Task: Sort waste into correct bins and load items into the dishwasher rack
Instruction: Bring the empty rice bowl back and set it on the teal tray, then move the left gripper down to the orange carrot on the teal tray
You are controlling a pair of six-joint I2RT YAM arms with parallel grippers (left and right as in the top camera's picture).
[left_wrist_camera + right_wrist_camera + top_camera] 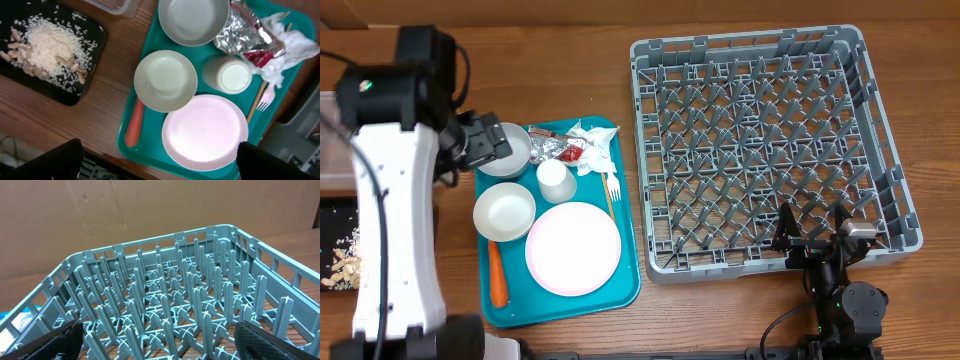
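A teal tray (620,290) holds a round white plate (572,248), two white bowls (504,211) (515,150), a white cup (556,180), an orange carrot (497,280), a foil wrapper (552,147), a crumpled napkin (592,142) and a white fork (613,187). The left wrist view shows the same plate (205,131), carrot (134,127), cup (231,75) and foil (240,31). My left gripper (480,145) (159,157) is open and empty, held above the tray. My right gripper (813,232) (157,340) is open and empty over the near edge of the grey dishwasher rack (772,48) (150,255).
A black tray (87,82) (332,215) with rice and nuts lies left of the teal tray. A corner of the clear tub (114,5) shows behind it. My white left arm (390,220) hides much of the table's left side.
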